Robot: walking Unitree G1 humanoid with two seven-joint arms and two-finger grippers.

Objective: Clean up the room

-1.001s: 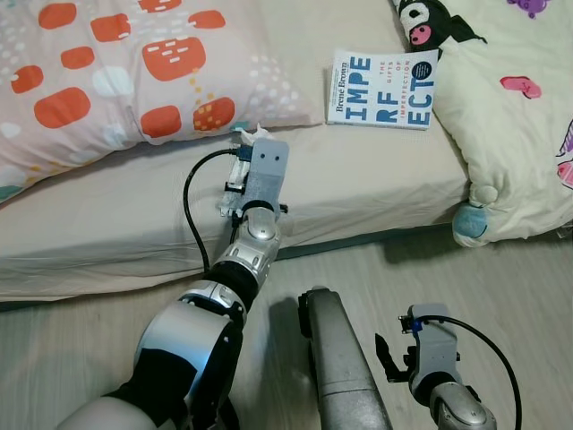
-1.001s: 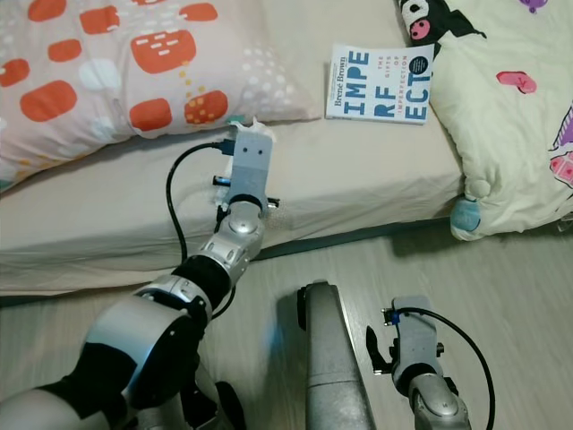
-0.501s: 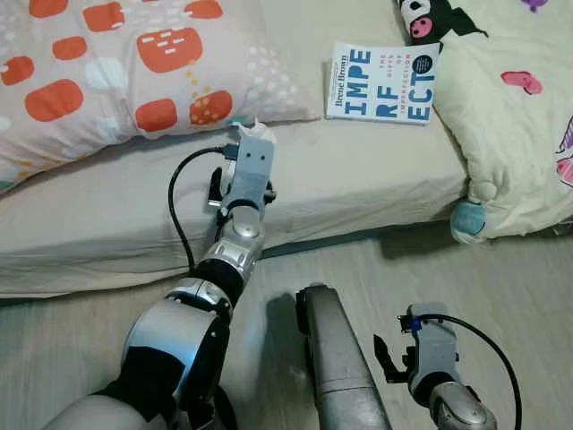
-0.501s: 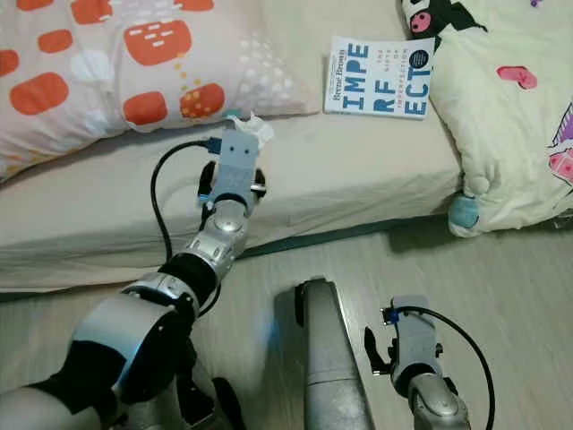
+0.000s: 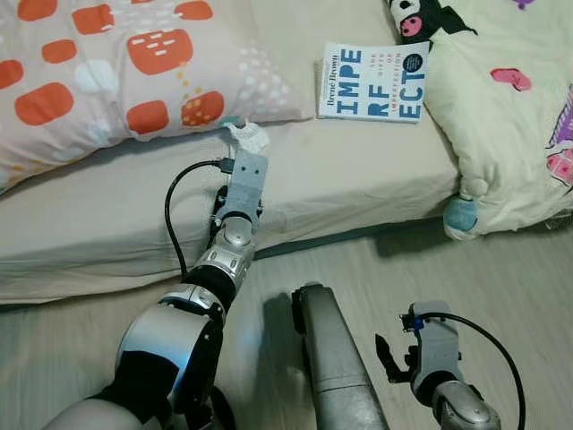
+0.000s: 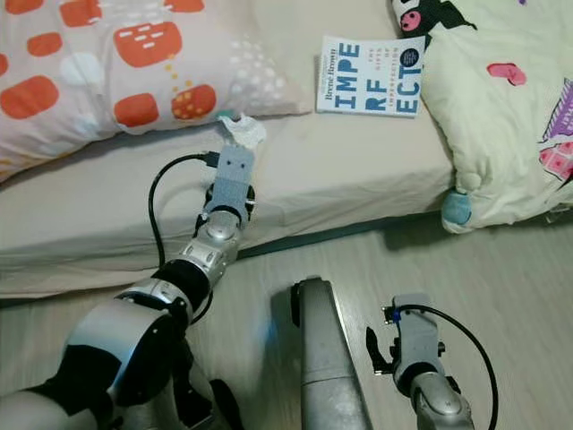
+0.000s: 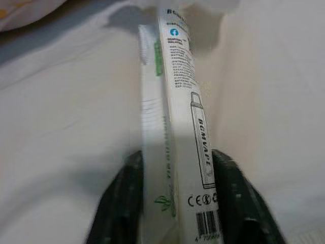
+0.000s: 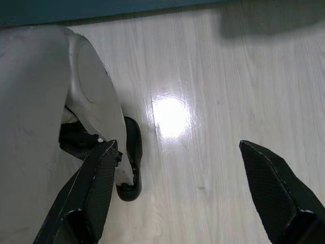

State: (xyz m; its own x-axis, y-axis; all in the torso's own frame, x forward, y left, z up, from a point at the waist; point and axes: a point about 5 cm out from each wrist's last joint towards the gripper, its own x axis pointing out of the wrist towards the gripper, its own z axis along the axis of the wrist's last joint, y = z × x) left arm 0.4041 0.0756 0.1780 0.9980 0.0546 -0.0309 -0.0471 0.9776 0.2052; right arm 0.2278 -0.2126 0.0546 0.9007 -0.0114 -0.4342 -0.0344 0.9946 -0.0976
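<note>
My left gripper point(image 7: 175, 175) is stretched out over the bed's front edge, shut on a thin white packet point(image 7: 177, 101) with printed text and a barcode. From the head a white crumpled tissue shows on the bed past the wrist, right at the lower corner of the orange-patterned pillow point(image 5: 116, 72). A blue-and-white book point(image 5: 373, 82) lies flat on the beige mattress point(image 5: 358, 179), farther back to the right. My right gripper point(image 8: 185, 195) hangs low over the wooden floor point(image 8: 203, 76) with its fingers wide apart and nothing between them.
A cream cartoon-print quilt point(image 5: 510, 116) spills over the bed's right corner, with a black-and-white plush point(image 5: 416, 16) above it. My own silver leg point(image 5: 327, 358) stands between the arms. Pale wooden floor point(image 5: 501, 287) stretches along the bed's front.
My left arm has come down a little toward the mattress. The right arm has stayed put.
</note>
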